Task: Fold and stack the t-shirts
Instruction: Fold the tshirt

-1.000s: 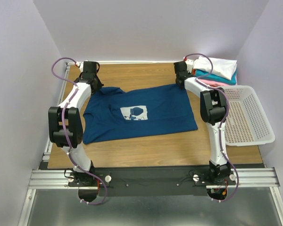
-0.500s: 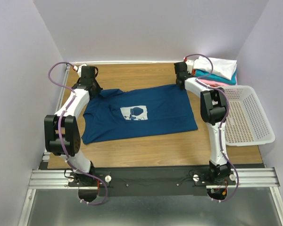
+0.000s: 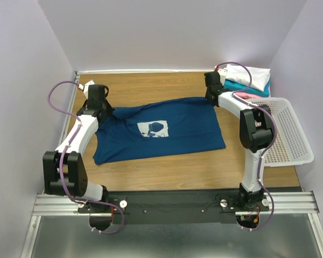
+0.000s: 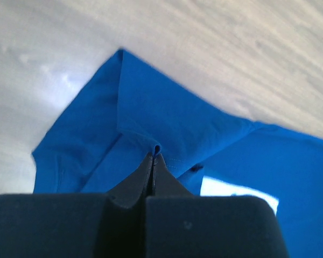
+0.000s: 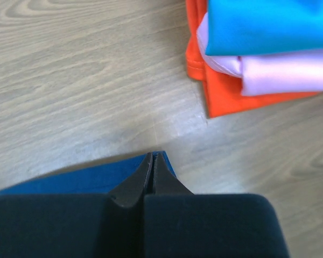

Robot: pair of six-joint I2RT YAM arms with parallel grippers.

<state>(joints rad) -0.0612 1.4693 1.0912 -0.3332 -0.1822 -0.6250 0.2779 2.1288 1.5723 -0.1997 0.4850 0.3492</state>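
The navy blue t-shirt (image 3: 161, 131) with a white square print (image 3: 152, 129) lies spread on the wooden table. My left gripper (image 3: 100, 109) is shut on a pinch of its far left part, shown in the left wrist view (image 4: 153, 156). My right gripper (image 3: 211, 98) is shut on its far right corner, shown in the right wrist view (image 5: 153, 156). The shirt's blue cloth (image 5: 70, 180) runs left from those jaws. A stack of folded tees sits at the back right: white (image 3: 254, 75), teal (image 3: 247, 87), pink (image 5: 280, 72) and orange-red (image 5: 231, 94).
A white perforated plastic basket (image 3: 293, 153) stands at the right edge, in front of the folded stack. Grey walls close in the table on the left, back and right. A metal rail (image 3: 172, 201) runs along the near edge.
My left gripper has moved toward me, drawing the shirt's far left part with it. My right gripper has shifted slightly right, and the shirt's far edge is stretched between them.
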